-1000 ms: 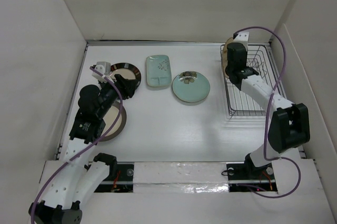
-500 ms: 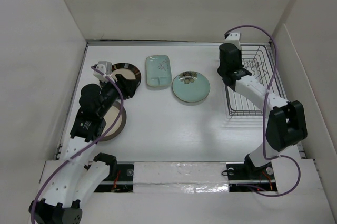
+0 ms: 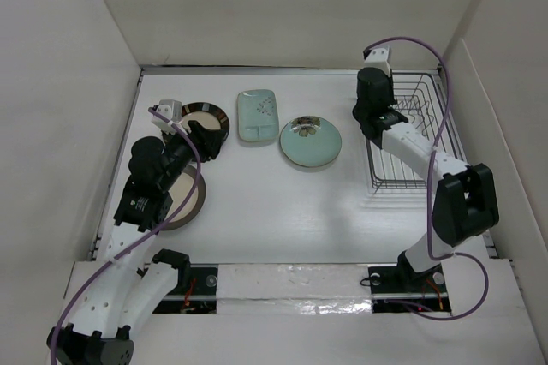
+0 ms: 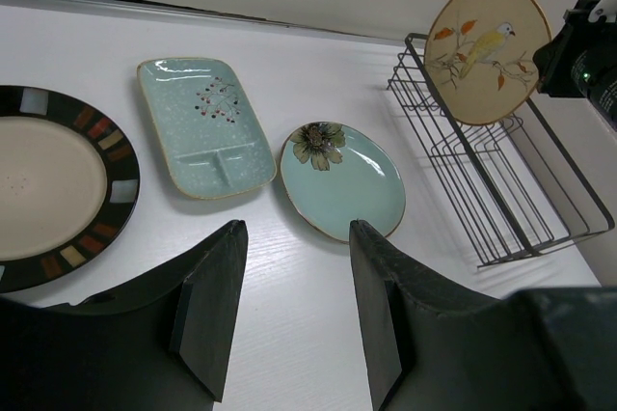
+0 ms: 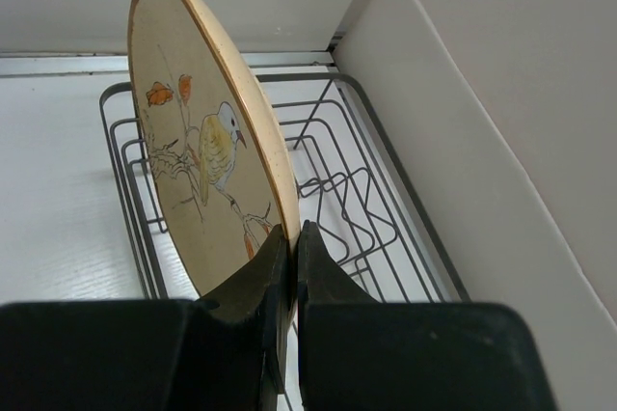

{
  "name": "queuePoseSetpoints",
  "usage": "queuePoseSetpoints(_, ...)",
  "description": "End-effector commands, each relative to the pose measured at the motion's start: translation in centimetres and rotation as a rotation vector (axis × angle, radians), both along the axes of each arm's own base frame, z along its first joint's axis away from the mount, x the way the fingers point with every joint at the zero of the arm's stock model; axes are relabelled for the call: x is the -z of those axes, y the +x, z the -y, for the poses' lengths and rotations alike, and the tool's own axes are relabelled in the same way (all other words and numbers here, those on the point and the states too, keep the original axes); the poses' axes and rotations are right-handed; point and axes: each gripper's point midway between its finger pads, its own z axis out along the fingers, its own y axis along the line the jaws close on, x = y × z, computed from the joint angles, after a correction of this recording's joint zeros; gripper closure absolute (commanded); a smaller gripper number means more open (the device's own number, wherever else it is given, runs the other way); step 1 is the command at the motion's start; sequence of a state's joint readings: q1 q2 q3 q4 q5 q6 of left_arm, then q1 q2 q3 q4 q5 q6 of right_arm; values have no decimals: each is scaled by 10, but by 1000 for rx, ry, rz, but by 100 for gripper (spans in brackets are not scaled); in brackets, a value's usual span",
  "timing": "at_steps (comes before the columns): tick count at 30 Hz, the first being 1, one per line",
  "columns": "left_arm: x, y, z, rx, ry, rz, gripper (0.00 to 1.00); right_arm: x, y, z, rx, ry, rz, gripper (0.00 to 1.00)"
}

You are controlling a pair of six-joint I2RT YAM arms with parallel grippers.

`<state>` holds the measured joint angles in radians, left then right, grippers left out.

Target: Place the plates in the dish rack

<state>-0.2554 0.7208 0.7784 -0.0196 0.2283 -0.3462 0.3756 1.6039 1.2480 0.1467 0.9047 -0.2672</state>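
Note:
My right gripper is shut on the lower rim of the tan round plate, holding it on edge over the left end of the dark wire dish rack. That plate and the rack also show in the left wrist view. In the top view the right wrist hides the plate. My left gripper is open and empty above the table. The dark-rimmed cream plate, the pale mint plate and the teal plate lie flat. The grey-brown-rimmed plate lies under my left arm.
The rack stands at the right, close to the right wall. White walls close in the table at the back and on both sides. The white cap on my left wrist sits beside the dark-rimmed plate.
My right gripper has moved up a little with the tan plate; the wrist now hides the plate in the top view. The left arm has not moved.

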Motion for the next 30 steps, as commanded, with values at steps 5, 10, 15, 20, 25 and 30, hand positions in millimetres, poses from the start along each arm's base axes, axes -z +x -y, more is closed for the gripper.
queuePoseSetpoints(5, -13, -1, 0, 1, -16, 53, 56, -31, 4, -1, 41, 46, 167, 100)
queuePoseSetpoints(10, -14, -2, 1, 10, -19, 55, 56, -19, 3, 0, 50, 50, 152, 100)
queuePoseSetpoints(15, -14, -2, 1, 13, -19, 55, 56, 5, 4, 0, 65, 51, 114, 100)
queuePoseSetpoints(20, -14, -2, 2, 19, -19, 53, 56, 21, 2, -9, 58, 55, 98, 100)
queuePoseSetpoints(25, -14, -2, 2, 16, -19, 53, 56, 27, 2, -14, 62, 78, 108, 100)
queuePoseSetpoints(30, -13, -2, 2, 16, -19, 53, 56, -32, 0, 2, 115, 111, 222, 100)
